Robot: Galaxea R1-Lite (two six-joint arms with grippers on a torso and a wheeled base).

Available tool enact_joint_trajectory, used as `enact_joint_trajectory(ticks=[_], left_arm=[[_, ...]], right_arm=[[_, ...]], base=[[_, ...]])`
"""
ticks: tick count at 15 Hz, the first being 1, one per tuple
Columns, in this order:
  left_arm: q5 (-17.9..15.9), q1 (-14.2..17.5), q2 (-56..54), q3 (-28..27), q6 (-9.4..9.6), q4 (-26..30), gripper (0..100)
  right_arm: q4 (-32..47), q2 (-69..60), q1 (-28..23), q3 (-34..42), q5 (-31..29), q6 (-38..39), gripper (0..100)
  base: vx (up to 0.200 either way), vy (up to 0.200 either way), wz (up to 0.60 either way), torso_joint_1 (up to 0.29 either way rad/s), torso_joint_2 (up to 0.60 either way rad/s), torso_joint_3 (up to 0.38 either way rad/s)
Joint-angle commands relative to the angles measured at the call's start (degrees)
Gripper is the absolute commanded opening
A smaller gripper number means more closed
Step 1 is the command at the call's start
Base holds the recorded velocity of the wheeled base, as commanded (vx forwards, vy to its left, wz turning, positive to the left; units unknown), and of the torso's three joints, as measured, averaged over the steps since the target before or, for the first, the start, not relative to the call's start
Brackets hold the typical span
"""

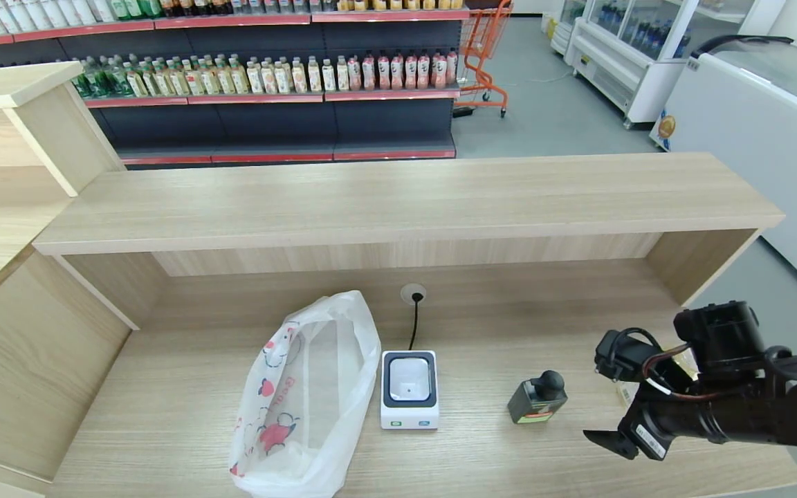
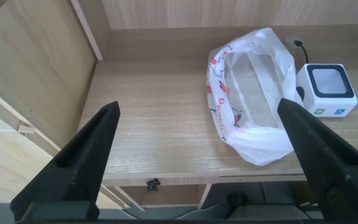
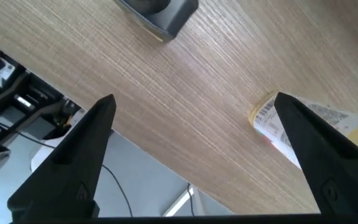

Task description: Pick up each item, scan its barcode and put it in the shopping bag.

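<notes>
Checkout counter of pale wood-grain board (image 1: 163, 415), read from the head view with the white box-shaped barcode scanner with dark-framed glass window (image 1: 409, 389) as dial centre. At nine o'clock, just beside it: translucent white plastic shopping bag with red cartoon print (image 1: 301, 394), standing open on the wood. At three o'clock, near but apart: squat dark plastic bottle with round black cap (image 1: 537, 400), apparently upright. Farther out at three o'clock, past the bottle: rounded white-and-yellow container with printed barcode (image 3: 267, 121), lying on the wood beneath the right arm.

Right gripper (image 3: 194, 98): released, fingers splayed wide, nothing held, hovering over the counter's near edge with the container under one finger. Left gripper (image 2: 199, 109): likewise spread and bare, hanging above the counter's near left part, bag and scanner beyond it.

Judged as the very start: both items outside the bag, the bottle probably first, being ahead of the right gripper.

Handling, as a guess only. Container: light, thick, rounded, perhaps glossy enough to slip; best pinched from above across its narrow width, barcode end left uncovered for the scan. Bottle: stiff, heavier, smooth-sided; best taken around the body below the cap, not by the cap itself. Bag: limp, likely to fold shut, so low and gentle drops advisable.
</notes>
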Motion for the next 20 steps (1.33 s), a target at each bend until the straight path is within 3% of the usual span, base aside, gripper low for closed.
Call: enact_joint_trajectory(ticks=[1, 5, 14, 15, 20], left_arm=[[0.00, 0.01, 0.07, 0.00, -0.01, -0.01, 100], [0.00, 0.01, 0.07, 0.00, -0.01, -0.01, 100], [0.00, 0.01, 0.07, 0.00, -0.01, -0.01, 100], [0.00, 0.01, 0.07, 0.00, -0.01, -0.01, 100], [0.00, 0.01, 0.07, 0.00, -0.01, -0.01, 100]], right_arm=[[-1.28, 4.98, 0.62, -1.49, 2.59, -2.25, 100], [-2.07, 10.52, 0.98, -6.68, 6.10, -8.40, 100], [-2.16, 18.43, 5.20, -14.41, 9.44, -9.11, 100], [-2.07, 19.49, 5.37, -15.29, 9.53, -9.11, 0], [-2.16, 18.69, 5.55, -15.82, 9.35, -9.28, 0]], base=[[0.000, 0.000, 0.00, 0.000, 0.00, 0.000], [0.000, 0.000, 0.00, 0.000, 0.00, 0.000], [0.000, 0.000, 0.00, 0.000, 0.00, 0.000], [0.000, 0.000, 0.00, 0.000, 0.00, 0.000], [0.000, 0.000, 0.00, 0.000, 0.00, 0.000]])
